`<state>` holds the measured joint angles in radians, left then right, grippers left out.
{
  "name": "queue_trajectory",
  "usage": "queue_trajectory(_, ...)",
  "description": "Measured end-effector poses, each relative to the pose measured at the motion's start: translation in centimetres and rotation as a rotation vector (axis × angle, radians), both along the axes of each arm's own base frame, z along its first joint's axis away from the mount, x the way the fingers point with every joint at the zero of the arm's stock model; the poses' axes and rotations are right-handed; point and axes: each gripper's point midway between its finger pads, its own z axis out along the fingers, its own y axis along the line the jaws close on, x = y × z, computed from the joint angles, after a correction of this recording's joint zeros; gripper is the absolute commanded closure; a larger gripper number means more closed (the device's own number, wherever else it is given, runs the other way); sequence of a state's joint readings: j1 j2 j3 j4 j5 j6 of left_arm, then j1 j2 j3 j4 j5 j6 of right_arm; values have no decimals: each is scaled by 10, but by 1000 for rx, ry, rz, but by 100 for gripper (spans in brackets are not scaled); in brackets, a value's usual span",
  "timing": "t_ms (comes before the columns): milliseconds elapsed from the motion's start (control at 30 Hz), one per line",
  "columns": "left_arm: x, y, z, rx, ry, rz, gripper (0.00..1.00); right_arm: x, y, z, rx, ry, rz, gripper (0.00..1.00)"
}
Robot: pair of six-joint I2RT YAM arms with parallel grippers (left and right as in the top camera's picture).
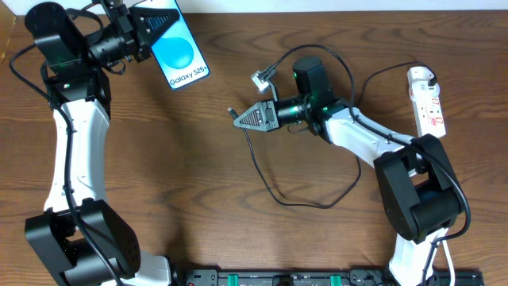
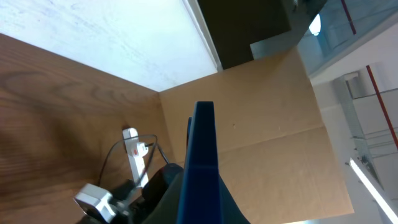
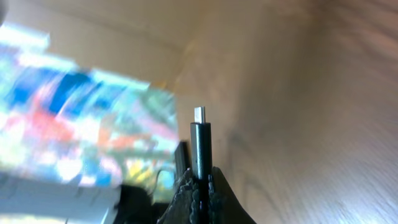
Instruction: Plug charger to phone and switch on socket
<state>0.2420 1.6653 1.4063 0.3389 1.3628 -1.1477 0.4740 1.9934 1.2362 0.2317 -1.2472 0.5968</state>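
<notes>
Charger (image 3: 200, 143) juts from R claw (image 3: 200, 180); phone (image 1: 181, 52) in L claw (image 1: 159, 25).

A slim blue-edged smartphone (image 2: 200, 155) stands edge-on up the middle of the frame, widening toward the bottom border; behind it spreads a brown wooden tabletop (image 2: 56, 106); a narrow white power strip with red markings (image 2: 133, 155) lies on it near the far edge; a thin black charger cable (image 2: 109, 155) curves just beside the strip; a tan cardboard panel (image 2: 267, 106) rises beyond the table.
</notes>
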Motion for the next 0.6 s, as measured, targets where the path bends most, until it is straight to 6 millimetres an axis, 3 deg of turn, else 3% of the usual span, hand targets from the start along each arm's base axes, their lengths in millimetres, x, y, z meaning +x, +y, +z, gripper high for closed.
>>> queue_trajectory(300,0,0,0,0,0,0,93,-37,18,74,271,-300,228,99)
queue_trajectory(400,0,0,0,0,0,0,93,-41,16,86,292,-307,239,99)
queue_trajectory(600,2,1,0,0,0,15,93,-38,17,90,275,-228,214,99)
